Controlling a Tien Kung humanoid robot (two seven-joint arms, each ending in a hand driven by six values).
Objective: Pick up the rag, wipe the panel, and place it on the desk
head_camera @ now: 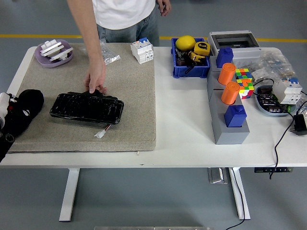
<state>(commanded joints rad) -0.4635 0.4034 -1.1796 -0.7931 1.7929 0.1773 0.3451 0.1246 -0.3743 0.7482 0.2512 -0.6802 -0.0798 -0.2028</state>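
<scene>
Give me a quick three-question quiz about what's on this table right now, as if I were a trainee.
1. True or false: the person's hand rests at the far edge of the black panel on the beige mat.
2. What lies in the blue bin? A) a yellow lemon-like thing and a tape measure B) a rag C) orange cylinders
3. Fill in: the robot's left hand sits at the table's ____ edge, beside the panel.

Key: 1 true; 2 A; 3 left.
</scene>
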